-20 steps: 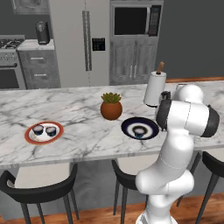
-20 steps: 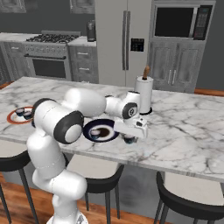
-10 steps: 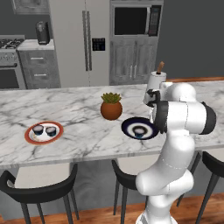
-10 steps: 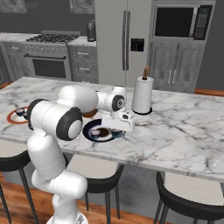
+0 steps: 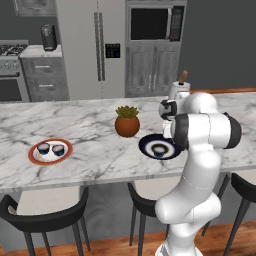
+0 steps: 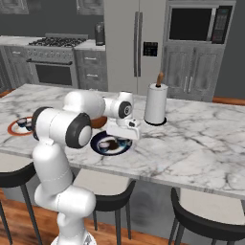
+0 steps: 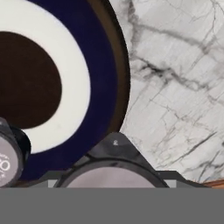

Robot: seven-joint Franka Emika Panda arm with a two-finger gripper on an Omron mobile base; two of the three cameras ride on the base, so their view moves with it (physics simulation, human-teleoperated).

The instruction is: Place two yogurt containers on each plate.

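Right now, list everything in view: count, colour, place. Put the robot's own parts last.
round plate with orange-red rim and white centre: one, left on the counter
round plate with dark navy rim: one, mid-counter, below the end effector
small dark yogurt containers with pale tops: four; two on the orange-rimmed plate, one on the navy plate, one in the end effector
terracotta pot with green plant: one, between the plates
white paper towel roll: one, upright, behind the navy plate
white-grey marble counter: one
black bar stools with pale seats: three, along the near edge
grey fridge, stove, microwave: one each, back wall
end effector: one, on the white arm, closed on a container
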